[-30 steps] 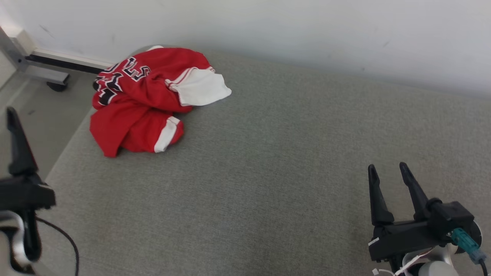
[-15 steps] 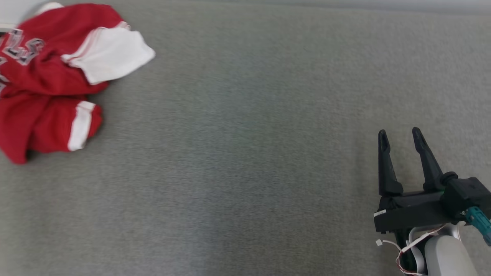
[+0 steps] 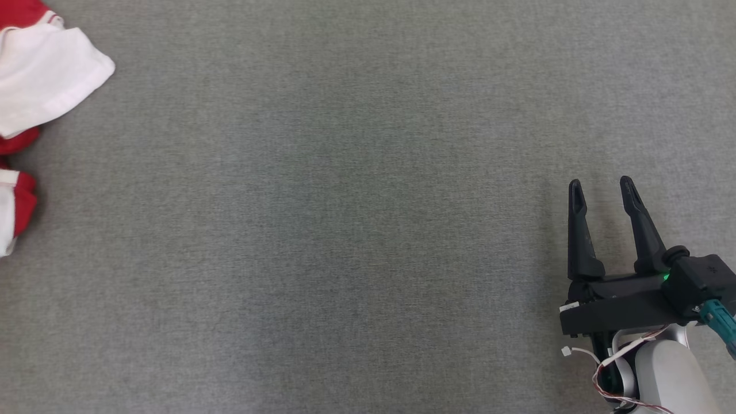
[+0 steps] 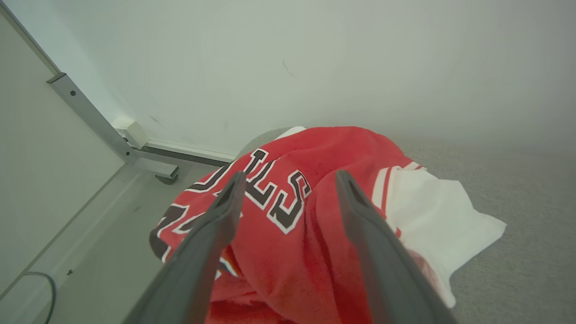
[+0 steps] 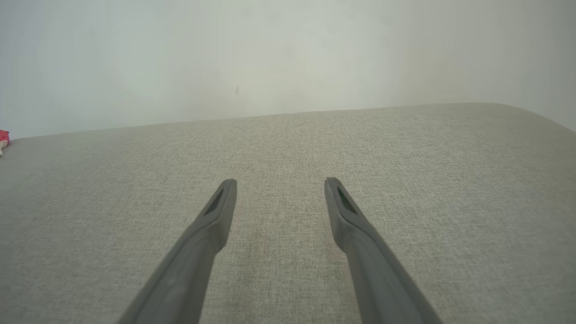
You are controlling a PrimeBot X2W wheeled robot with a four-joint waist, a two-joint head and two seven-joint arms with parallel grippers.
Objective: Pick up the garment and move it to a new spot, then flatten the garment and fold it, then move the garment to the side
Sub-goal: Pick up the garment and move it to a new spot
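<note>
The garment (image 3: 40, 92) is a crumpled red jersey with white trim and black lettering; the head view catches only its white and red edge at the far left. In the left wrist view the garment (image 4: 288, 234) lies bunched near the surface's back corner. My left gripper (image 4: 290, 177) is open just above it, with nothing between the fingers. My right gripper (image 3: 601, 187) stands open and empty at the lower right, far from the garment, and also hangs open over bare fabric as the right gripper (image 5: 280, 184). A sliver of the garment (image 5: 2, 137) peeks in at that view's left edge.
The grey fabric surface (image 3: 345, 218) stretches wide between the garment and my right gripper. A pale wall (image 4: 315, 67) runs behind it. Beyond the surface's left edge are the floor (image 4: 103, 252), a metal frame foot (image 4: 155, 168) and a cable (image 4: 45, 288).
The head camera has turned right and down, so the garment slid to the picture's left edge and the left gripper left the frame. The right gripper stays open.
</note>
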